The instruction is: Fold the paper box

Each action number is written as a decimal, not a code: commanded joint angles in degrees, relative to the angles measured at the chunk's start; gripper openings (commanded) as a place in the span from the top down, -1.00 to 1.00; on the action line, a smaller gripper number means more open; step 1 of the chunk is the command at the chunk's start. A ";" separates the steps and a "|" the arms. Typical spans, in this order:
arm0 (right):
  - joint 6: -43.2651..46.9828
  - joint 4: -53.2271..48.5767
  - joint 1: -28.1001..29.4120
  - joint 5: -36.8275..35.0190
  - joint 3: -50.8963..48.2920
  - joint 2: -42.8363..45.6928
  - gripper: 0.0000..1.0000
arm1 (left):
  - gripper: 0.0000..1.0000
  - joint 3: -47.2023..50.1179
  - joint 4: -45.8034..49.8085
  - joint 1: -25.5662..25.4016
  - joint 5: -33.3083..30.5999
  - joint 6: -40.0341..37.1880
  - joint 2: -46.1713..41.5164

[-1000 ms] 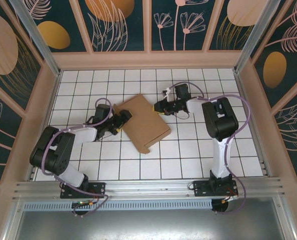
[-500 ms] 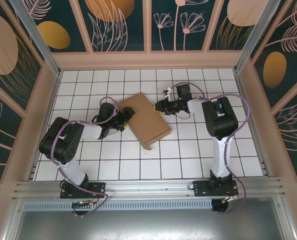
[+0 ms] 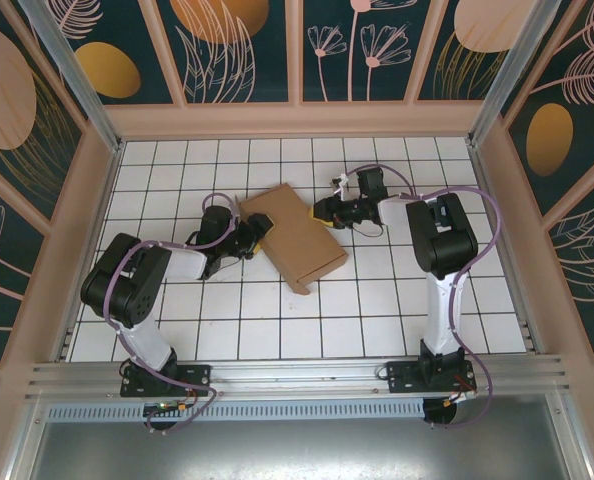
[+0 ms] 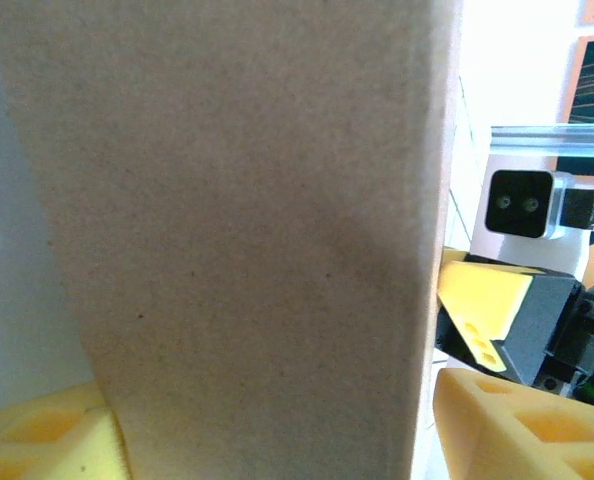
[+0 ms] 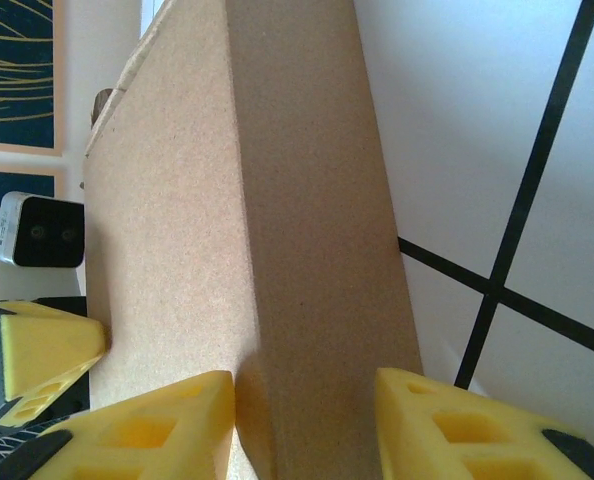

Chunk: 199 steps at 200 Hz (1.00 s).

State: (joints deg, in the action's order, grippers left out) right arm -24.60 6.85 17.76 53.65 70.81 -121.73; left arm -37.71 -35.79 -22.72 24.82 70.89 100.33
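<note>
Paper box [image 3: 295, 238]: brown corrugated cardboard, lying mid-bench [image 3: 397, 300] on white tiles, between both arms. Left fingers [image 4: 517, 425]: astride box's left edge, clamped or merely straddling, cannot tell. Right fingers [image 5: 147, 425]: part open, tips against box's upper-right side, not clamped.

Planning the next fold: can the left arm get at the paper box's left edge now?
Probably yes: the left gripper sits astride that edge of the paper box, cardboard between its fingers, nothing in the way.
</note>
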 commanded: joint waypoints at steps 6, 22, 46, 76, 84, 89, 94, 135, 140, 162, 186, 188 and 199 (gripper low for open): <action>-0.23 -4.70 2.47 -3.59 -2.24 -3.93 0.17 | -0.44 -3.79 -9.02 -2.55 3.96 1.64 0.08; 0.10 -4.88 2.33 -5.73 -2.90 -2.60 0.15 | -0.29 -3.62 -6.38 -2.58 2.10 1.67 -1.17; 1.33 -6.64 1.37 -11.66 -3.82 1.67 -0.02 | -0.06 -4.28 3.21 -2.59 -2.96 -1.75 -6.12; 1.67 -8.66 0.81 -21.05 -4.36 7.98 -0.32 | 0.10 -3.72 10.68 -2.59 -8.14 -1.17 -10.33; 1.74 -9.39 1.01 -24.22 -4.51 9.49 -0.35 | 0.12 -3.43 11.67 -2.59 -8.76 -0.63 -10.95; 1.74 -9.43 1.12 -26.02 -4.81 10.58 -0.37 | 0.13 -3.26 12.03 -2.59 -9.10 -0.42 -11.31; 1.75 -9.36 1.22 -27.83 -5.20 11.66 -0.38 | 0.13 -2.97 12.33 -2.55 -9.34 -0.25 -11.72; 9.15 -11.14 7.72 -51.44 -6.86 22.24 -0.37 | 0.16 -1.75 16.84 -2.59 -13.87 0.55 -15.25; 10.80 -9.77 8.90 -52.53 -7.83 23.73 -0.34 | 0.17 -1.69 17.41 -2.59 -14.30 0.77 -15.65; 16.55 -4.90 12.59 -51.14 -10.98 29.35 -0.32 | 0.17 -2.16 20.14 -2.59 -15.71 1.22 -17.12; 26.63 1.26 18.18 -42.82 -15.37 34.09 -0.29 | 0.15 -3.10 23.39 -2.68 -16.64 2.04 -17.94; 28.45 1.97 18.93 -42.88 -16.01 34.54 -0.29 | 0.15 -3.19 23.70 -2.68 -16.71 2.14 -17.97; 37.28 5.42 24.21 -44.96 -19.38 36.64 -0.34 | 0.14 -4.04 25.96 -2.67 -17.40 2.63 -18.23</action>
State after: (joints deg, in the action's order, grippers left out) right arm -5.76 3.97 34.35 8.78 57.69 -89.23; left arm -39.68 -15.16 -25.19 9.80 71.61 83.70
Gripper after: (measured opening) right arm 0.649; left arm 0.445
